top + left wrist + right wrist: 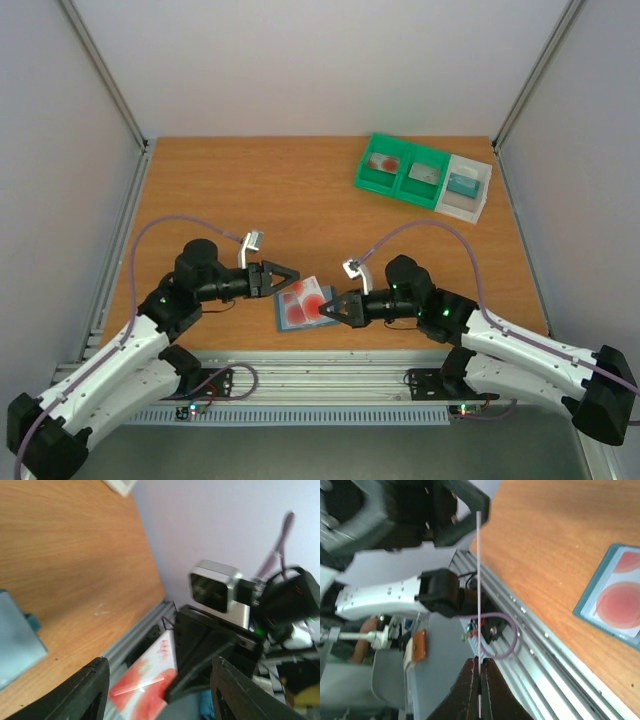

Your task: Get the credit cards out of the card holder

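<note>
Your right gripper (479, 666) is pinched tight on a red card (142, 685) just at the right side of the holder (593, 587), which lies open and flat between your two grippers with red cards (622, 597) showing in it. Your left gripper (287, 278) hovers just left of the holder, fingers partly open; the green tray (400, 170) sits well beyond the holder, off to the right

Tabletop (250, 190): smooth matt wood grain.
Card (145, 680): thin glossy plastic.
Holder (596, 580): matt blue-grey, soft-looking.
Left hand (290, 280), right hand (325, 308): matt black plastic.
Rail (330, 375): ribbed bare metal.
Tray (392, 190): shiny green plastic.
</note>
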Robot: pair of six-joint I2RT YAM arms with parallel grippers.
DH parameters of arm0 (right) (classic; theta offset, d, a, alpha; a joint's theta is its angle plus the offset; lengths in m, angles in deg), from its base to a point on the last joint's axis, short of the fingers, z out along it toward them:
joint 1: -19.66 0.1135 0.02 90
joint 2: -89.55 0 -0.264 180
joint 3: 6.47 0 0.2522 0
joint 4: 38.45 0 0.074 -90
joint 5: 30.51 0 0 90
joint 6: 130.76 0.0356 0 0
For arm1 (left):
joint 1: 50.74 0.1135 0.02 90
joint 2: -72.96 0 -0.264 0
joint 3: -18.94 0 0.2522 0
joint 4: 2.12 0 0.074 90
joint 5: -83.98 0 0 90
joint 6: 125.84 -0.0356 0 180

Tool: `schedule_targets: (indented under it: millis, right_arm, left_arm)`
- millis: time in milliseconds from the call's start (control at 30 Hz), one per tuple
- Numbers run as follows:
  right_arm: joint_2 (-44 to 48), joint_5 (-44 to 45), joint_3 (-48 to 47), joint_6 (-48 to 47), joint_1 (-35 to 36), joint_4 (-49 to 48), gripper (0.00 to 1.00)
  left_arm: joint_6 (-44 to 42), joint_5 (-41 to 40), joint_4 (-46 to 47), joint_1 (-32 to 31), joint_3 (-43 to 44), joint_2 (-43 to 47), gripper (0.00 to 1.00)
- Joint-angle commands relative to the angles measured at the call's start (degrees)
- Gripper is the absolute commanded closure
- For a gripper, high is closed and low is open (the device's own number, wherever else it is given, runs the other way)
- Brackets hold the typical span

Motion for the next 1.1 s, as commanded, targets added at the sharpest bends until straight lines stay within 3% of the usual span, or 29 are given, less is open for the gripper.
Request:
schedule_targets:
  millis: [0, 200, 467, 567, 700, 733, 933, 1067]
  right_arm:
    - [1.9, -8.9, -3.7, -8.6, 0.4, 10.0, 0.99]
    - [0.9, -12.9, -8.0, -12.0, 0.4, 15.0, 0.99]
    - [0.1, -17.3, -10.3, -13.4, 0.4, 16.0, 0.99]
    - [-0.2, -16.9, -10.7, -13.7, 0.4, 16.4, 0.99]
    - [-0.6, -15.3, -11.3, -13.7, 0.4, 16.8, 0.98]
    - [-0.6, -14.5, -11.6, -13.5, 0.4, 17.1, 0.96]
    - [2.2, -8.2, -10.7, -9.8, 0.4, 16.7, 0.83]
    - [5.9, -2.4, -7.0, -3.1, 0.4, 11.2, 0.69]
  left_arm:
    - [-13.0, 11.4, -10.9, -0.1, 7.3, 0.1, 0.43]
    - [-19.6, 22.7, -15.4, -0.1, 11.3, -4.2, 0.49]
    - [-24.7, 23.8, -21.5, -0.1, 13.2, -6.0, 0.51]
    - [-24.2, 24.9, -20.1, -0.1, 13.1, -6.2, 0.62]
    - [-23.5, 25.9, -18.8, -0.1, 13.0, -6.4, 0.93]
    - [-23.3, 25.9, -18.7, -0.1, 13.0, -6.5, 0.99]
    - [-22.5, 23.5, -17.4, -0.1, 12.8, -6.6, 1.00]
    - [-15.5, 19.9, -7.2, -0.1, 11.0, -6.8, 1.00]
